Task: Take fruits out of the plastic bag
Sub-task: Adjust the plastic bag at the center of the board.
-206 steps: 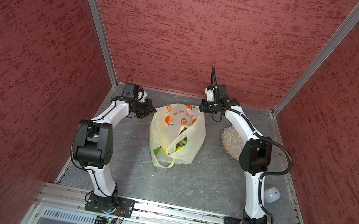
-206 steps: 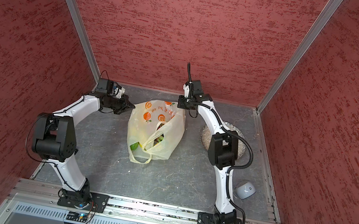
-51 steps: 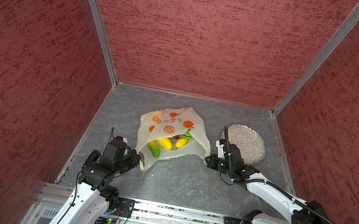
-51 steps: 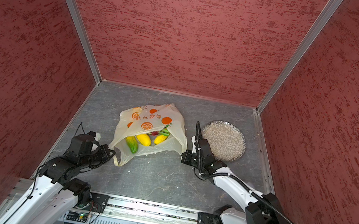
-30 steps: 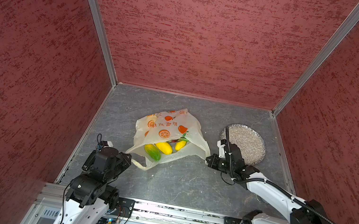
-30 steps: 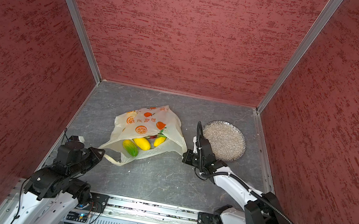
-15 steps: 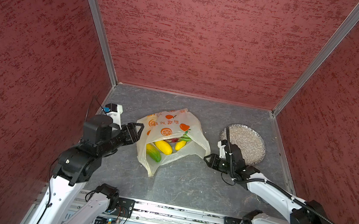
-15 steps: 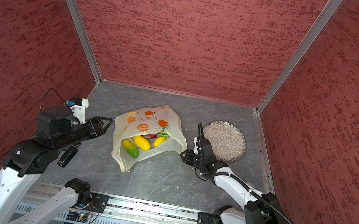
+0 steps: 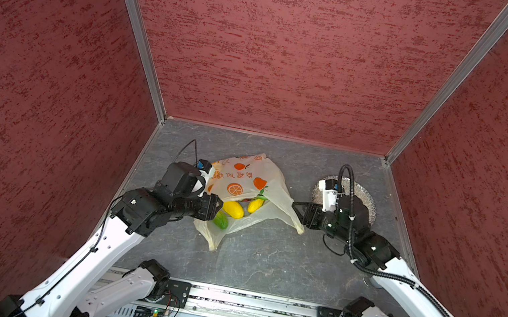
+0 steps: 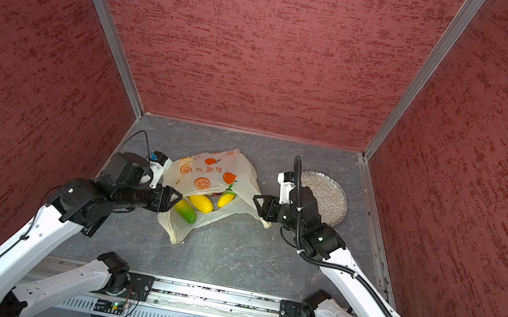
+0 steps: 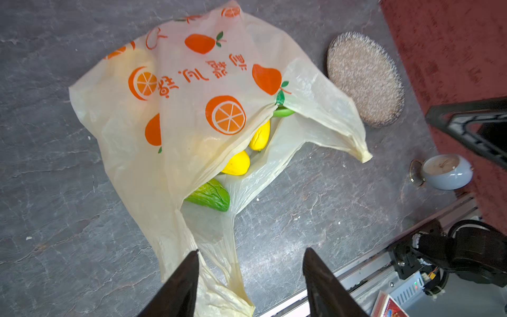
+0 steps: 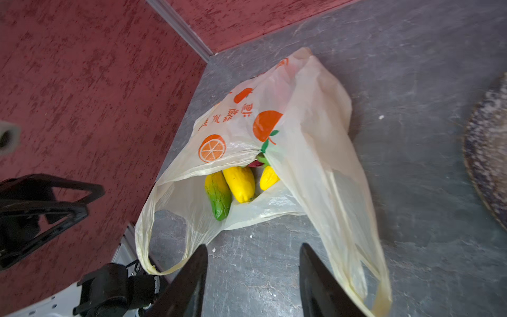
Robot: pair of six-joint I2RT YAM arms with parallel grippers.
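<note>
On the grey table (image 9: 262, 263) the bag (image 9: 242, 178) lies open, fruits (image 9: 234, 209) inside, none out yet; left claw (image 11: 251, 250) and right claw (image 12: 253, 245) gape empty.

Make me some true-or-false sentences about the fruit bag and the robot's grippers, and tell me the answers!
1. The thin pale-yellow plastic bag lies on the grey table. True.
2. A yellow oblong mango sits on the round speckled grey plate. False: no fruit is on it; that mango lies in the bag's mouth.
3. A green-yellow oblong mango lies beside the yellow one. True.
4. The left gripper is shut. False: its jaws stand apart.
5. The right gripper is open. True.
</note>
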